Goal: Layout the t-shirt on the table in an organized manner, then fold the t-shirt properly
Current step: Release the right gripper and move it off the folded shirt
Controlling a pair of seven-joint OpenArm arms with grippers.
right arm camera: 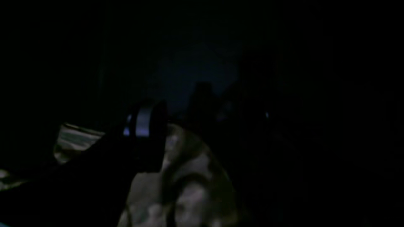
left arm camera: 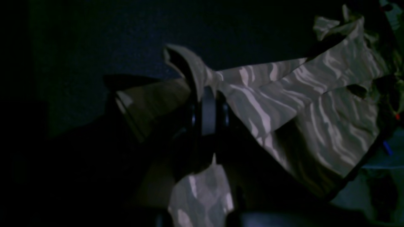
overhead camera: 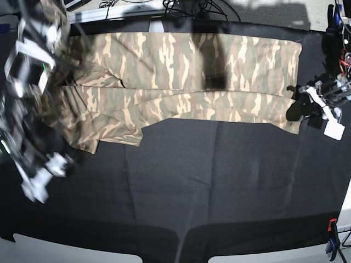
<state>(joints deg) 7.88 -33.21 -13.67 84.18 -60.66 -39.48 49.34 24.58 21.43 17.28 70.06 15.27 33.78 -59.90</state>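
t-shirt [overhead camera: 186, 76] on table [overhead camera: 208, 186], far half | left gripper [overhead camera: 296, 109] at its right edge

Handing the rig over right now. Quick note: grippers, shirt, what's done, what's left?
Left gripper: shut on the t-shirt at its edge, on the base view's right.
Right gripper: open over cloth at the sleeve end; grip not visible, view too dark.
The t-shirt lies stretched along the far side of the table, one long fold already in.
Left: sleeve end is bunched; smooth it, then finish folding.
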